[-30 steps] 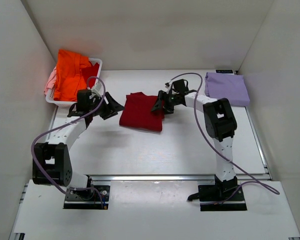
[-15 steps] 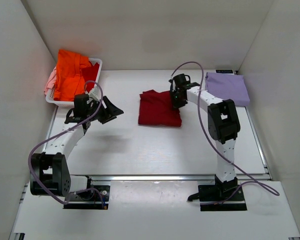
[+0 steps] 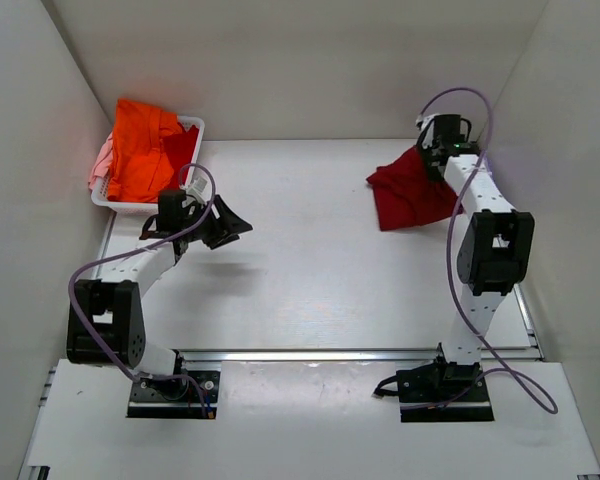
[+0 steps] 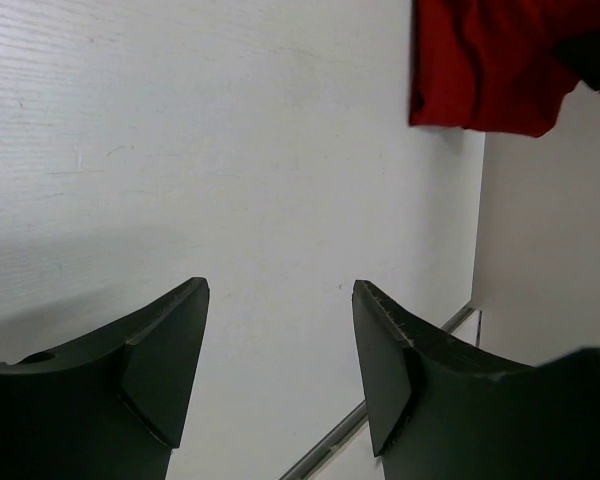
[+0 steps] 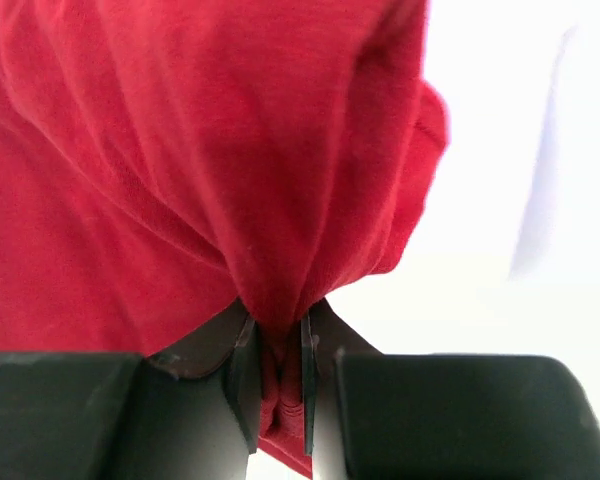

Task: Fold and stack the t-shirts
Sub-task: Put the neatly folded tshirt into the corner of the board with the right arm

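Observation:
The dark red t-shirt [image 3: 408, 196] hangs bunched at the back right of the table, lifted at one edge. My right gripper [image 3: 431, 160] is shut on a fold of it; in the right wrist view the cloth [image 5: 180, 150] is pinched between the gripper [image 5: 277, 360] jaws. The lavender t-shirt is hidden in the top view. An orange t-shirt [image 3: 140, 146] and a pale pink one [image 3: 100, 160] lie in the basket. My left gripper [image 3: 230, 224] is open over bare table near the basket; the left wrist view shows this gripper [image 4: 280, 295] holding nothing, with the red shirt [image 4: 490, 60] far off.
The white slatted basket [image 3: 196, 126] stands at the back left corner, with a bit of red cloth [image 3: 185, 142] beside the orange shirt. White walls close in the table at the back and on both sides. A metal rail [image 3: 330, 354] runs along the near edge.
My right gripper closed on the dark red shirt and carried it from the table's middle to the back right, over where the lavender shirt lay. The left arm barely moved.

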You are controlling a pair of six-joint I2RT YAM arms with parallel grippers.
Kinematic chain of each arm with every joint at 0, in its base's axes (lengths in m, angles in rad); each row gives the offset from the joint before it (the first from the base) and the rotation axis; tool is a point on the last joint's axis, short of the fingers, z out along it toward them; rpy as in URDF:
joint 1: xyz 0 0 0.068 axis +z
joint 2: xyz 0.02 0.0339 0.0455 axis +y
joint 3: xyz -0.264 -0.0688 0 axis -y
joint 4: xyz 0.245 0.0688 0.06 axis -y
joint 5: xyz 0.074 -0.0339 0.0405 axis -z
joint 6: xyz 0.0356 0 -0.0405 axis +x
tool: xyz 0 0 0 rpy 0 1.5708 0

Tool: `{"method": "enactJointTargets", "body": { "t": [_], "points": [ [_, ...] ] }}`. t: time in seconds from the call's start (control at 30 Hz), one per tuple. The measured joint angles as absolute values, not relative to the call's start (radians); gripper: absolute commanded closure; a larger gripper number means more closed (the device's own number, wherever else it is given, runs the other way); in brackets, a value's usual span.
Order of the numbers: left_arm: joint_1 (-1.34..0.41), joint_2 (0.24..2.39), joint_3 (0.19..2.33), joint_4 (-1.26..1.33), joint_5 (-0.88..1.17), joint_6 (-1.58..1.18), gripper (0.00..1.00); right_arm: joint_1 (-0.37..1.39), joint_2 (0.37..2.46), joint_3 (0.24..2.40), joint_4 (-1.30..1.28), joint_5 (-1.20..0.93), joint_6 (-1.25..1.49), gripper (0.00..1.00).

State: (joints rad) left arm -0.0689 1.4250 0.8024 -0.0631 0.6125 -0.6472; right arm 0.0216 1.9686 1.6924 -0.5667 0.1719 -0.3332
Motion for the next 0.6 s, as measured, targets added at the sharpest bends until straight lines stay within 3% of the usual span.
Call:
{"method": "enactJointTargets", "body": {
  "t": [0.33,0.6],
  "points": [
    [-0.073,1.481,0.804,-0.038,0.637,-0.635,0.30,-0.173,2.030,1.877,-0.511,0.117,-0.386,1.00],
    [-0.066,1.517,0.833,-0.045,0.645,-0.621,0.30,-0.233,2.263,2.046,-0.513,0.112,-0.384,1.00]
  ]
}}
